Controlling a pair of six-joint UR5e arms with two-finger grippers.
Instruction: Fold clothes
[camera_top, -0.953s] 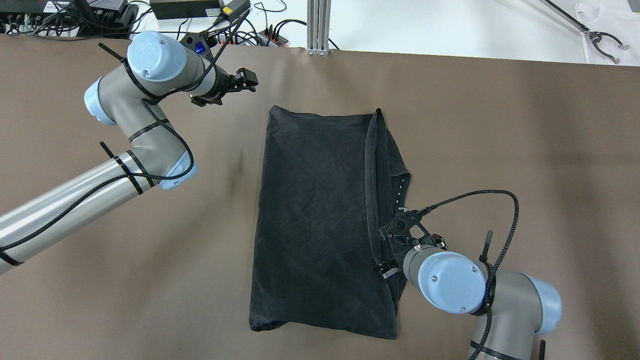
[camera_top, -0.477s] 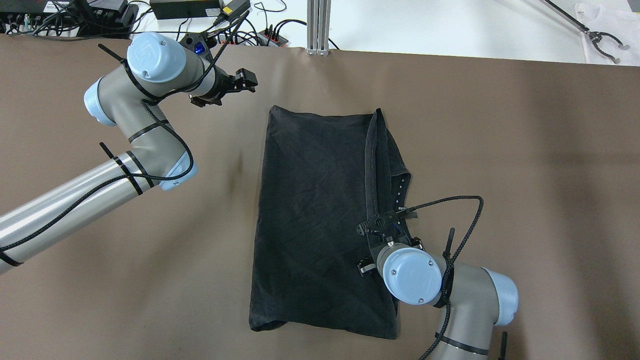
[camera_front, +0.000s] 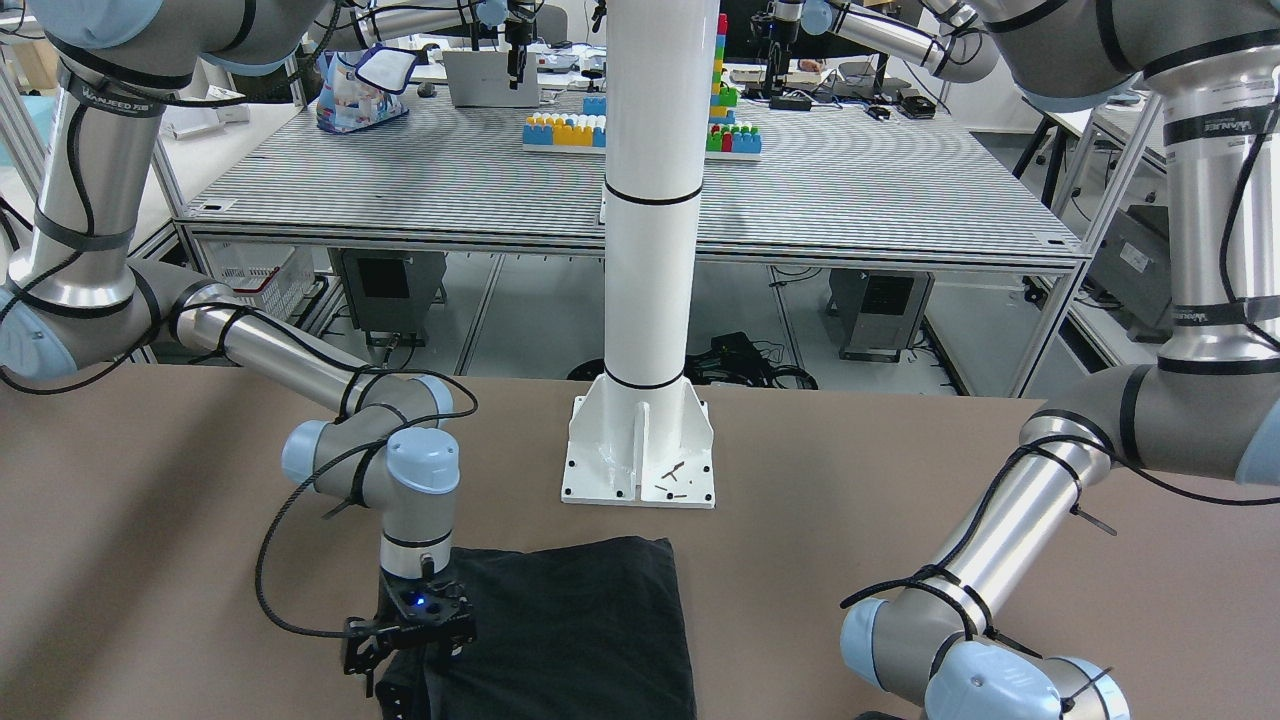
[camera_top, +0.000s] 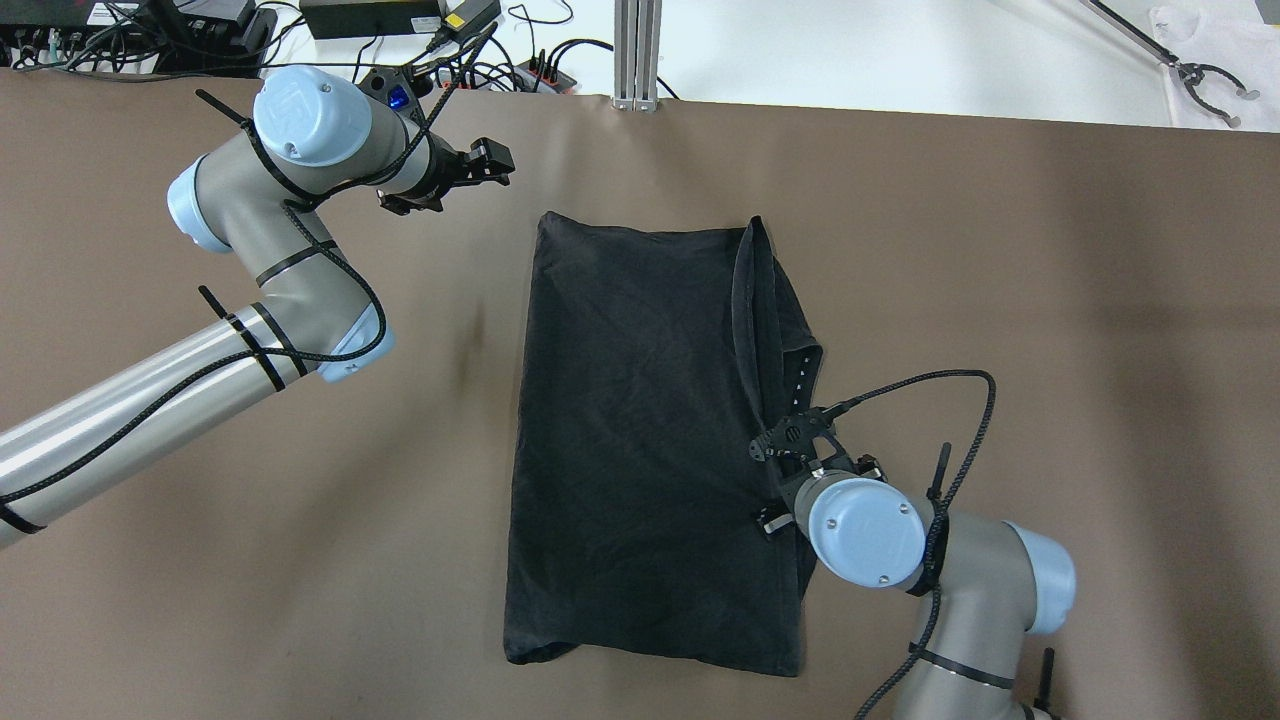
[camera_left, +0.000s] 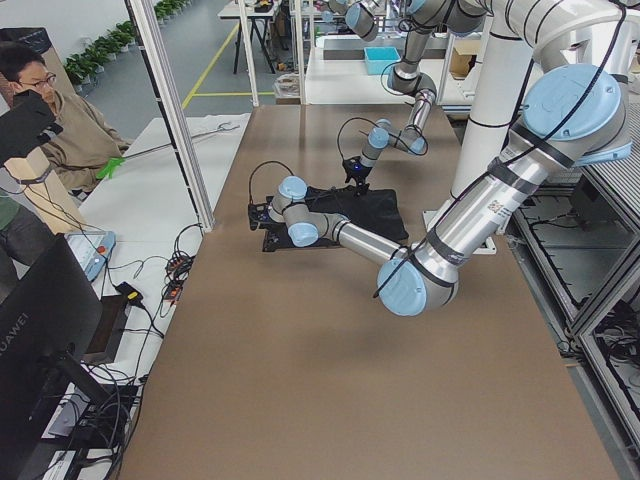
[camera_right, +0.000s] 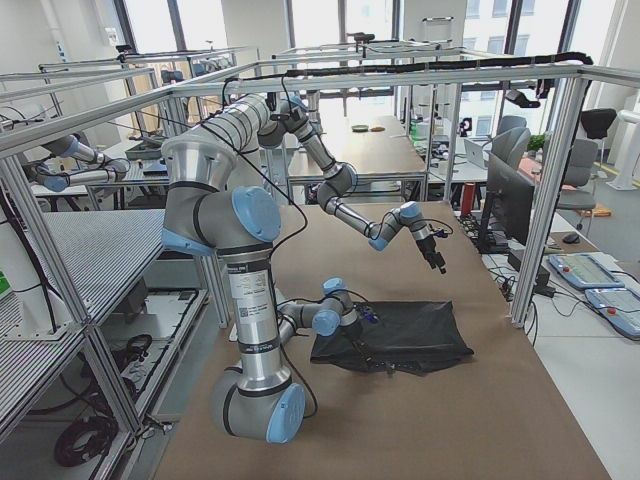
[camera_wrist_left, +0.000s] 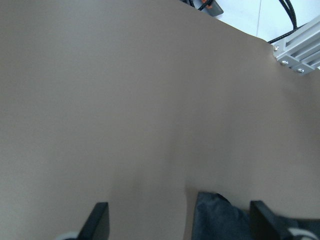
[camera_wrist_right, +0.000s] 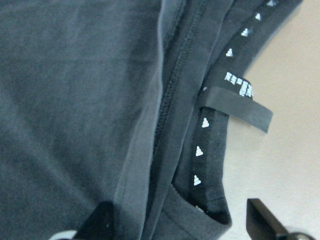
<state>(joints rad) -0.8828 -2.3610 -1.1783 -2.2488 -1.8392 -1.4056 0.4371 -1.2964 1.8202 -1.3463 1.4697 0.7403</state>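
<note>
Garment: the black clothes (camera_top: 640, 430) lie mid-table as a long rectangle, doubled over on themselves, so the folding looks partway done.
Right edge: the layers sit uneven here, with the neckband (camera_wrist_right: 215, 125) and its white triangle print exposed, and a loose tag loop (camera_wrist_right: 237, 107) poking out toward the bare table.
Right gripper (camera_wrist_right: 182, 222): released, fingers wide apart, low over that untidy edge (probably lined up to pinch the hem and bring it inward). Whether it touches the cloth I cannot tell.
Left gripper (camera_top: 495, 165): also released and holding nothing. It hovers above the table near the garment's far left corner, likely placed to take that corner without crowding the other arm.
Table (camera_top: 1000, 300): a brown surface giving the thin fabric a flat bed to crease against.
</note>
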